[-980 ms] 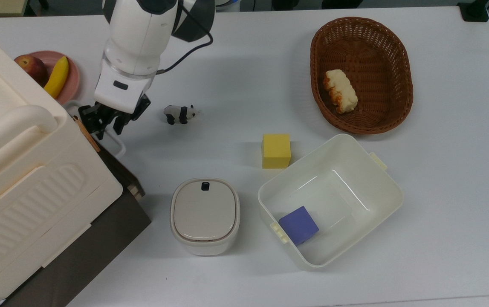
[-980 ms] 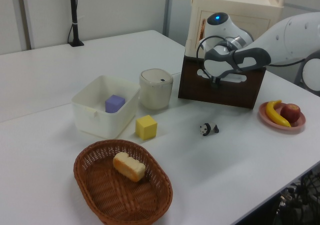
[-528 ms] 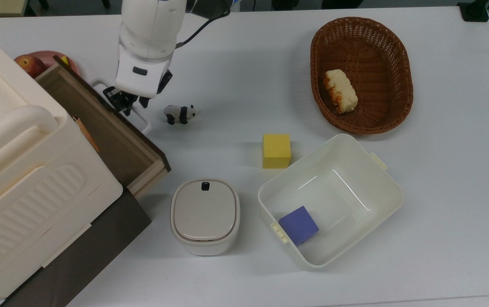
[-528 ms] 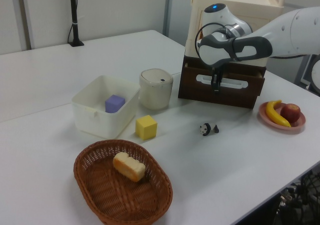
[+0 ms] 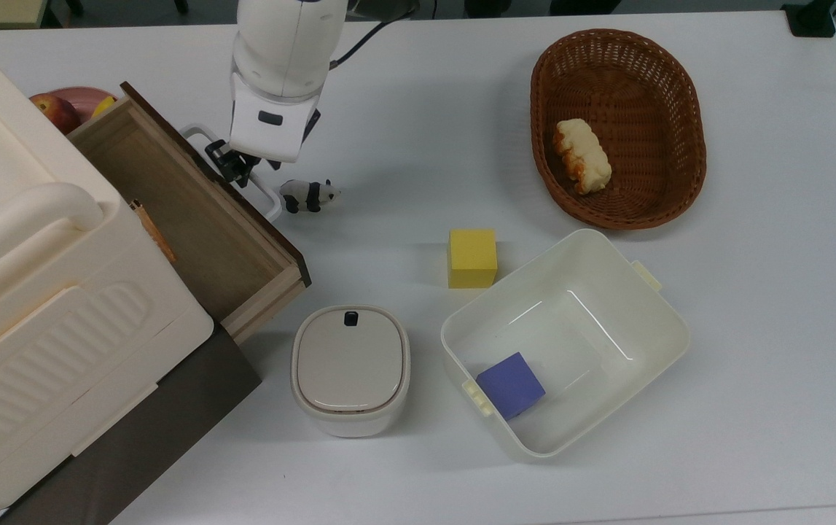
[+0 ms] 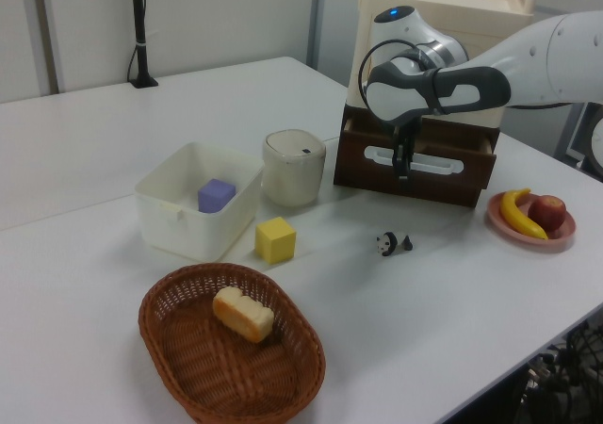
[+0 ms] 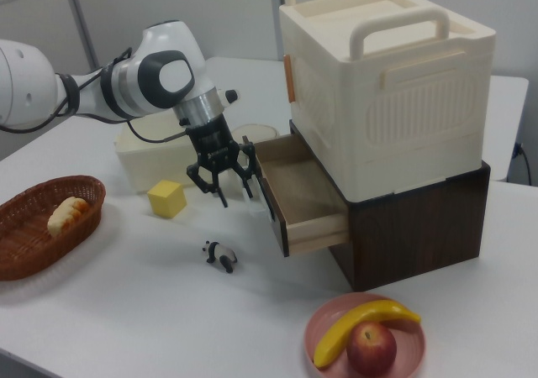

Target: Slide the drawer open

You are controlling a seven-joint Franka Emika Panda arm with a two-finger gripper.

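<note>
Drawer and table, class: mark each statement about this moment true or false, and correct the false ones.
1. The drawer is pulled partly out of its cabinet. True.
2. The gripper is at the drawer's white loop handle. True.
3. The purple cube lies in the wicker basket. False: it lies in the white tub; the basket holds a piece of bread.
4. The toy panda stands inside the drawer. False: it stands on the table, outside the drawer.
5. The yellow cube sits on the table beside the white tub. True.
</note>
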